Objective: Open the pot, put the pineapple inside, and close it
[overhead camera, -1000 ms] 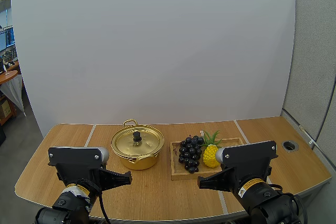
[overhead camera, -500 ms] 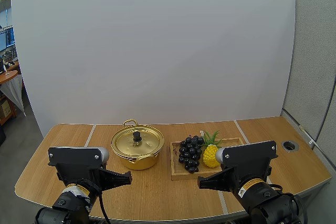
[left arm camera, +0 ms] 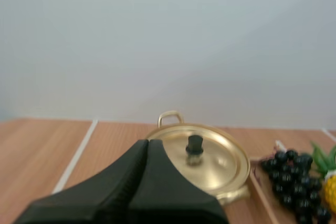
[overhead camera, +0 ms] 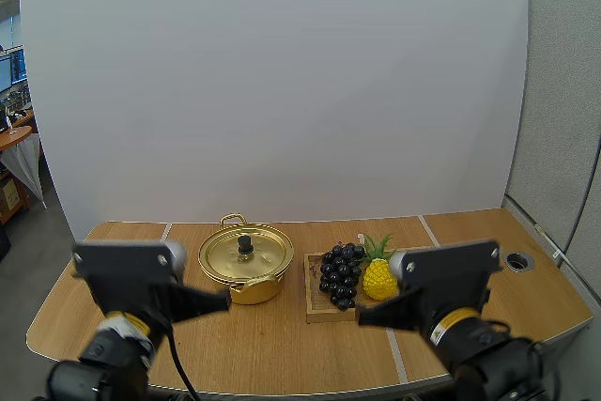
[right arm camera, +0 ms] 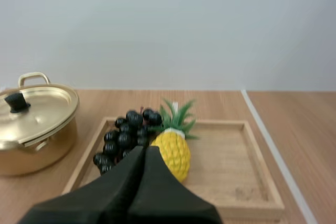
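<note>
A gold pot point(overhead camera: 246, 263) with its lid on and a black knob point(overhead camera: 245, 243) stands left of centre on the table. To its right a wooden tray point(overhead camera: 413, 255) holds a yellow pineapple point(overhead camera: 379, 275) and a bunch of dark grapes point(overhead camera: 340, 273). My left gripper point(overhead camera: 225, 300) hovers near the table's front, short of the pot, fingers shut into one wedge point(left arm camera: 148, 148). My right gripper point(overhead camera: 361, 318) hangs in front of the tray, shut as well point(right arm camera: 143, 153), with the pineapple point(right arm camera: 174, 150) and grapes point(right arm camera: 125, 136) just beyond its tip. The pot point(left arm camera: 207, 160) lies ahead of the left tip.
A round grommet hole point(overhead camera: 518, 259) sits at the table's far right. Pale seams run across the wooden tabletop point(overhead camera: 131, 241). A white backdrop closes off the rear.
Both arms have lifted and shifted slightly: the left wrist housing moved left and up, the right one up and a little right. Pot, tray and fruit stayed put.
</note>
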Robot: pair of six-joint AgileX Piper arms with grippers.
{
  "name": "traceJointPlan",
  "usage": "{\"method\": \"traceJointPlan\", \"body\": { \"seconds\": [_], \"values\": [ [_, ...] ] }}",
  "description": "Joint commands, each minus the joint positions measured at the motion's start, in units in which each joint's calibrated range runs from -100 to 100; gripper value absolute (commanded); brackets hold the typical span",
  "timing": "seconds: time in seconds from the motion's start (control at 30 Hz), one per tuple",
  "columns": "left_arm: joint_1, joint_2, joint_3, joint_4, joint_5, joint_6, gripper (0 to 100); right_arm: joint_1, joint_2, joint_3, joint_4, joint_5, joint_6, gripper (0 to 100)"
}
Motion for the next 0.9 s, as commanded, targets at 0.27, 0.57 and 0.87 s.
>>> {"method": "traceJointPlan", "body": {
  "seconds": [0.27, 0.57, 0.87],
  "values": [
    [0.03, -0.27, -31.48, 0.46, 2.97, 0.61, 0, -0.33, -0.38, -32.17, -0.21, 19.68, -0.1, 0],
    [0.03, 0.08, -38.0, 0.46, 22.98, 2.6, 0, -0.33, -0.38, -41.3, 7.76, 37.44, 0.0, 0],
    [0.03, 18.52, -38.16, 0.46, 24.76, 7.32, 0, -0.33, 14.82, -41.3, 5.31, 43.95, -0.14, 0]
  ]
}}
